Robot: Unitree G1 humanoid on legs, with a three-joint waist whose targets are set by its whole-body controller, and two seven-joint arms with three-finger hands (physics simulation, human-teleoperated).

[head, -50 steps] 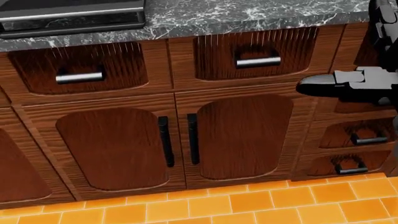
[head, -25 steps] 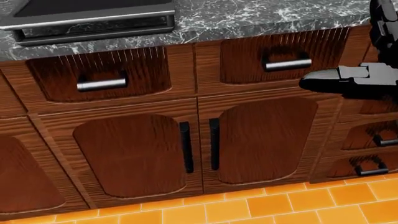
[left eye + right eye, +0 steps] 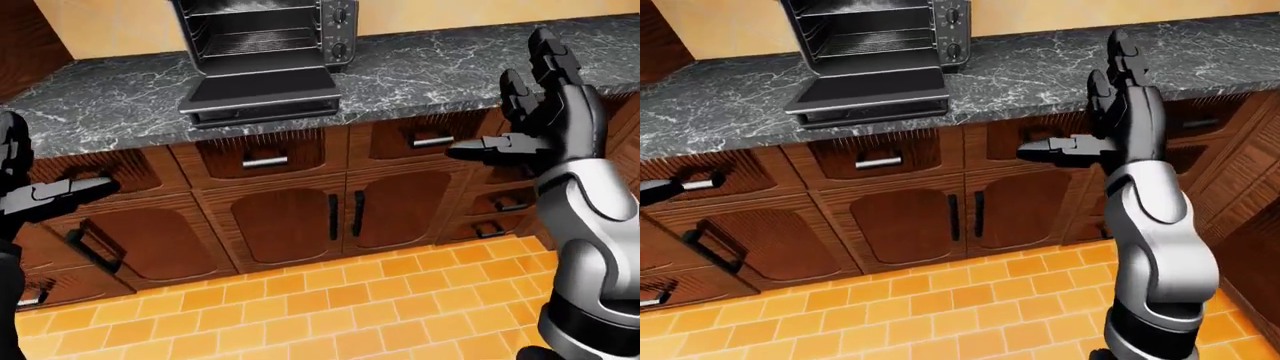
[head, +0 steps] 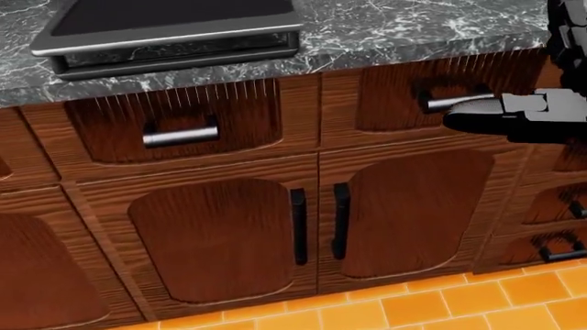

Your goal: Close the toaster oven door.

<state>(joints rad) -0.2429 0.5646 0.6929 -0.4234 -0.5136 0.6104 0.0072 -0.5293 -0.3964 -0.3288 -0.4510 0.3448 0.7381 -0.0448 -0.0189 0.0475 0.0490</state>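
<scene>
The toaster oven (image 3: 268, 34) stands on the dark marble counter (image 3: 420, 71), at the top of the left-eye view. Its door (image 3: 260, 91) hangs open, lying flat out over the counter edge, and the wire racks inside show. In the head view only the flat door (image 4: 174, 27) shows, at the top left. My right hand (image 3: 512, 112) is raised with its fingers spread open, well to the right of the oven and holding nothing. My left hand (image 3: 45, 176) is open at the left edge, below counter height, far from the door.
Brown wooden drawers (image 4: 179, 130) and cabinet doors (image 4: 220, 237) with dark handles run under the counter. More drawers (image 3: 500, 202) stand to the right behind my right arm. Orange floor tiles (image 3: 300, 315) lie below. A tan wall rises behind the oven.
The whole head view has shifted: cabinets slide right and down, and more of the oven door comes into view at the top. My right hand keeps its place in the picture.
</scene>
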